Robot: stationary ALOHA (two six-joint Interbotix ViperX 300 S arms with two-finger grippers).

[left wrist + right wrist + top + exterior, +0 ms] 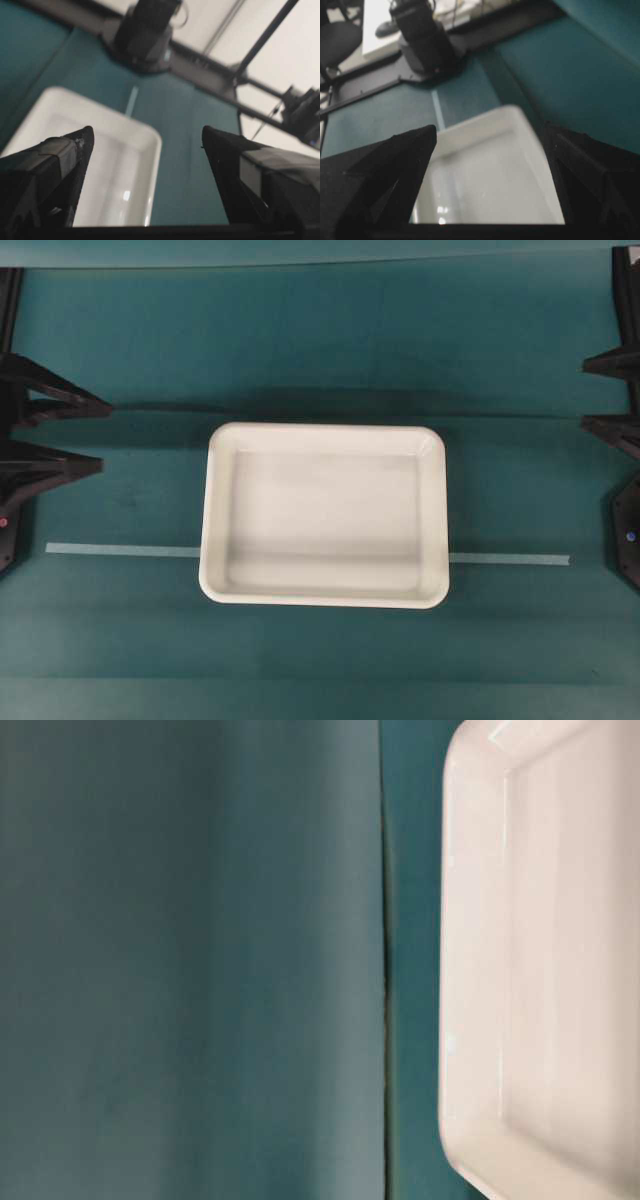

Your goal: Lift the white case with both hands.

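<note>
The white case lies flat and empty in the middle of the teal table, also seen close up in the table-level view. My left gripper is at the left edge, open, well apart from the case's left rim and slightly farther back. At the right edge my right gripper is open too, far from the right rim. In the left wrist view the gripper has wide-apart jaws with the case ahead. The right wrist view shows the gripper open with the case ahead. Neither touches it.
A thin pale tape strip runs across the table under the case and comes out on the right. A seam in the teal cover runs beside the case. Each wrist view shows the opposite arm's black base.
</note>
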